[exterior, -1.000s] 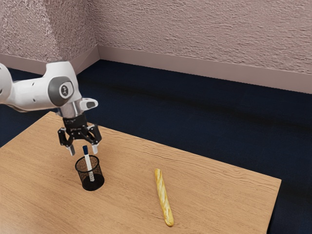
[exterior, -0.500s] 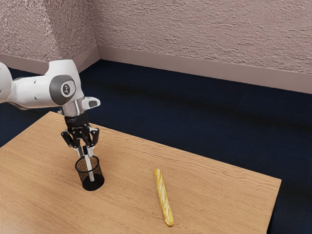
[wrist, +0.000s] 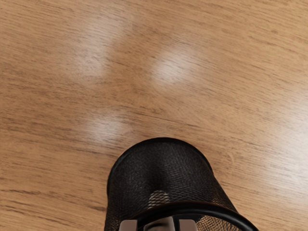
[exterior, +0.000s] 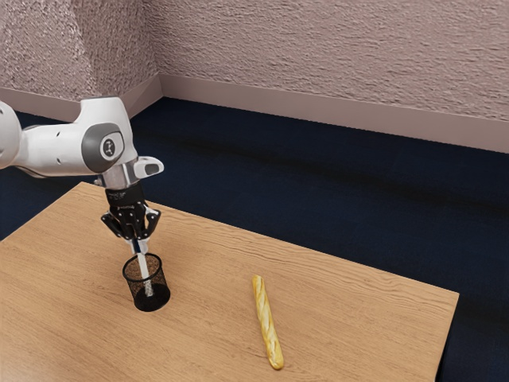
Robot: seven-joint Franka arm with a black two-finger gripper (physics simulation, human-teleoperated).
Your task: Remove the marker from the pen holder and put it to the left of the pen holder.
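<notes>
The marker stands steeply in the pen holder, dark end up, foot slanting toward the exterior view's right, its top pinched between the nearly closed gripper's fingers.

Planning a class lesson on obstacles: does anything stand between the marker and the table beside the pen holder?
Yes: the pen holder surrounds the lower part of the marker, so the end effector should probably lift it above the rim first. Nothing else visible blocks the way.
</notes>
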